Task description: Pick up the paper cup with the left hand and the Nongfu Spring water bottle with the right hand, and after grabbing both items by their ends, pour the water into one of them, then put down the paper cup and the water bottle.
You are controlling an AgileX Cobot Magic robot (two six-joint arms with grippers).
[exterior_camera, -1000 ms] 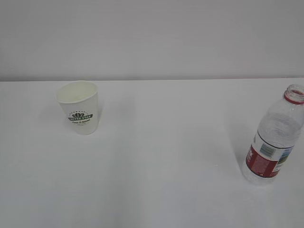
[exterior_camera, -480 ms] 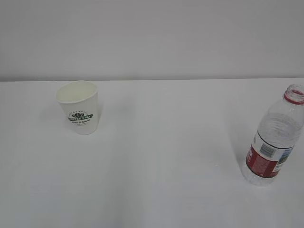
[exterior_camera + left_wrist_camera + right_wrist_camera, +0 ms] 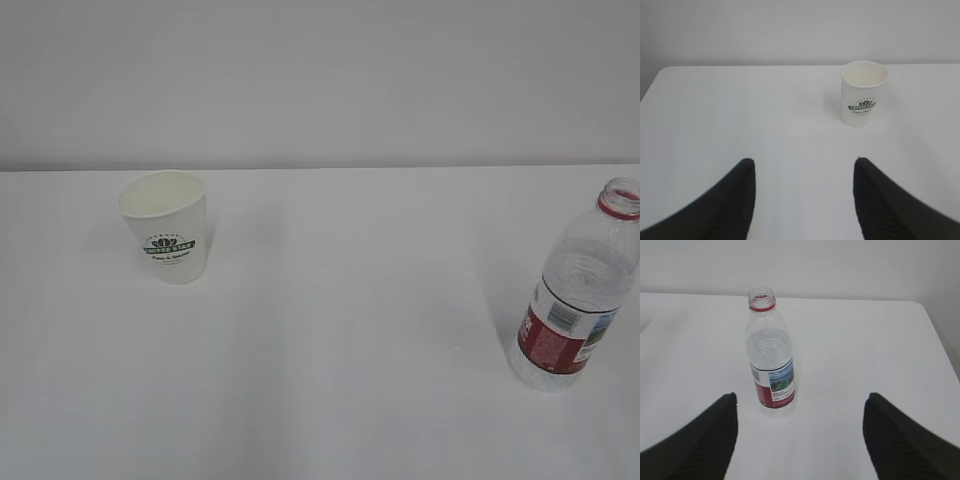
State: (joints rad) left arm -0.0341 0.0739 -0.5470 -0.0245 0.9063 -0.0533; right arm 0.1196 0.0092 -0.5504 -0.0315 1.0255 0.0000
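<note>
Your left hand [image 3: 802, 200] hangs open short of the upright paper cup [image 3: 166, 226] on the table's [image 3: 340, 330] left side — over right, your right hand [image 3: 800, 440] gapes empty before the standing, uncapped Nongfu Spring water bottle [image 3: 578, 290].

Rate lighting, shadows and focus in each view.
Exterior view: flat, even light; faint shadows beside the paper cup and water bottle; slightly soft. Left wrist view: the cup logo is readable, the near black jaws blurred. Right wrist view: bottle label sharp, jaws blurred.
</note>
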